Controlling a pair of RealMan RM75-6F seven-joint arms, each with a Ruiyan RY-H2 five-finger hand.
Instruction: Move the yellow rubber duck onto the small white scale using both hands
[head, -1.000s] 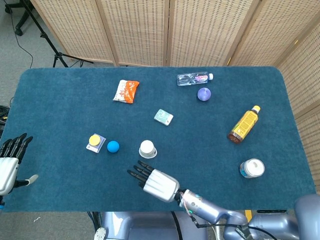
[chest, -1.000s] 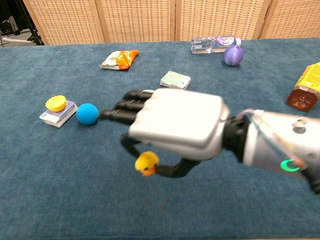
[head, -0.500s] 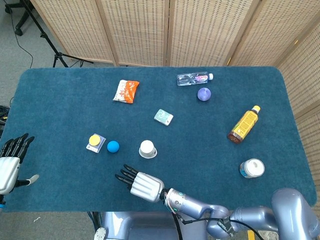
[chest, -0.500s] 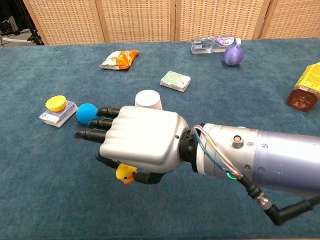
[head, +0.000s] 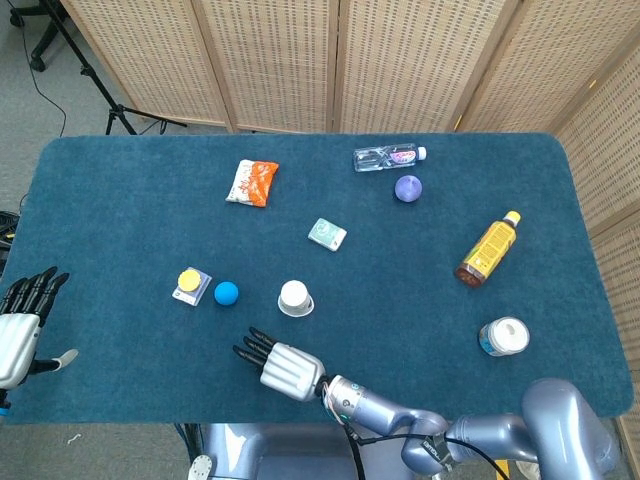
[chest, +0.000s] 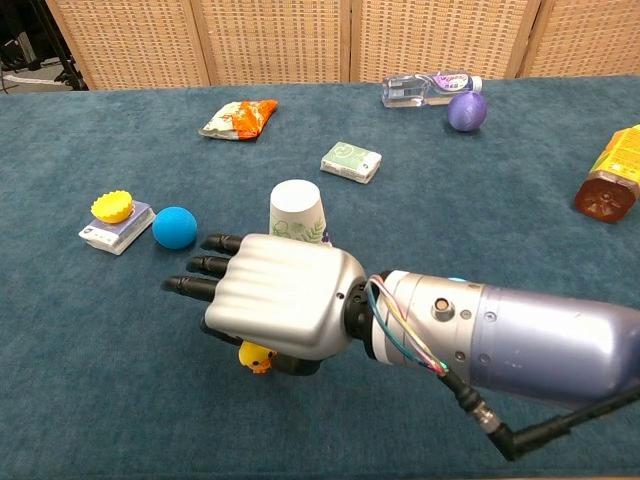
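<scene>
At the table's (head: 120, 200) left edge near the front corner the left hand (head: 22, 325) hangs with fingers spread, holding nothing. The duck (chest: 256, 356) — small, yellow, with an orange beak — is one of a kind, tucked under the right hand (chest: 275, 308), which pinches it from beneath near the front edge, palm down and dark fingers (chest: 205, 266) stretched left. On the cloth lie one scale (chest: 116, 227) with a yellow cap, two balls — blue (chest: 175, 227) and purple (chest: 466, 111) — and one paper cup (chest: 298, 212).
</scene>
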